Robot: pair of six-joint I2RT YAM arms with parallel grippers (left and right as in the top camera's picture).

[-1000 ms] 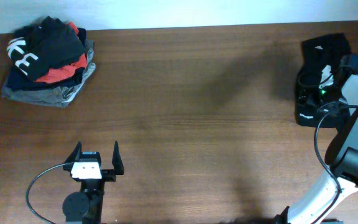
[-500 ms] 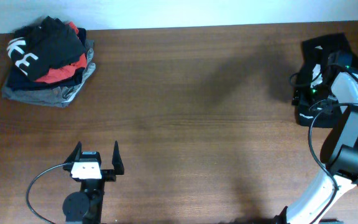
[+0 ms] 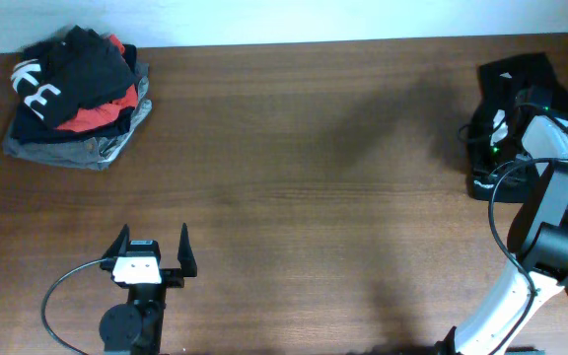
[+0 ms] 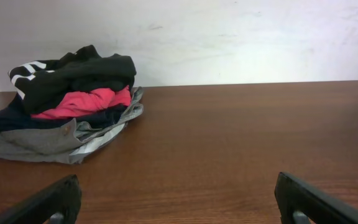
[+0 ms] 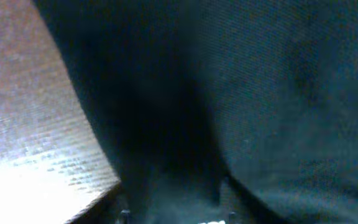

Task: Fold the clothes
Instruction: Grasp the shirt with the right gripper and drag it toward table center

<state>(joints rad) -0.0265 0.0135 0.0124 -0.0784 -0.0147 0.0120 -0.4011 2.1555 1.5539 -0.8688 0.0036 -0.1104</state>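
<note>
We find black garment [image 3: 521,74] at far-right corner of counter [image 3: 314,197]; right claw [image 3: 501,128] down on it, closure we cannot tell; left claw [image 3: 154,237] apart, empty, near front edge; other clothes [image 3: 72,94] heaped at far-left corner. We judge fabric soft, light, limp; grip edge fold.

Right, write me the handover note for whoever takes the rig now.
Left tool: open, idle near the front edge, holding nothing.
Right tool: down on the black top at the right edge; wrist view shows dark cloth and some bare table, so open or shut is unclear.
Pile: black, red, navy and grey garments stacked loosely at the far left corner.
Done: nothing visibly folded neatly. Left: spread and fold the black top, then the pile.
</note>
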